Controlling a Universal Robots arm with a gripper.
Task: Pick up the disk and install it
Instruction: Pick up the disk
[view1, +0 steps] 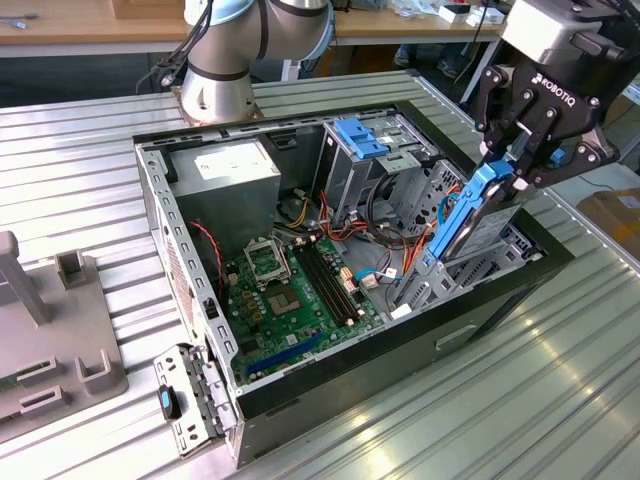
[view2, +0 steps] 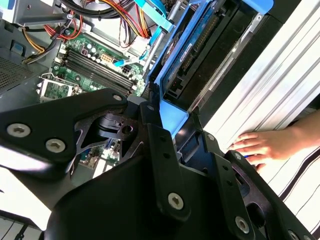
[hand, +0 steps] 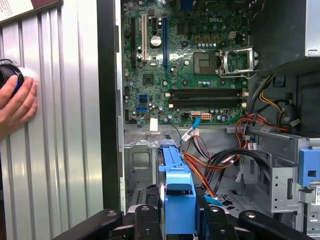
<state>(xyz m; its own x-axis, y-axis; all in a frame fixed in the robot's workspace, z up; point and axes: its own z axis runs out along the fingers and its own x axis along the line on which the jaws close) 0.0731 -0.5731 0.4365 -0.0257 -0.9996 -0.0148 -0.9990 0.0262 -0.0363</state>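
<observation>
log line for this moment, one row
gripper: shut on disk | disk: held on edge, lower end inside computer case | hand: on table beside case

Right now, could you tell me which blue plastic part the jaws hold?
The disk with blue side rails, tilted over the case; the blue latch sits apart on the grey cage.

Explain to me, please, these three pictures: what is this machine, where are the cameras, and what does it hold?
This is a robot arm working over an open computer case that lies on a ribbed metal table. The exterior view looks from off the arm; both wrist views come from cameras riding near its wrist. Its black pincer is shut on the disk, a dark drive with blue rails, held steeply tilted over the case. Inside lies the green motherboard. A person's hand rests on the table beside the case.
</observation>
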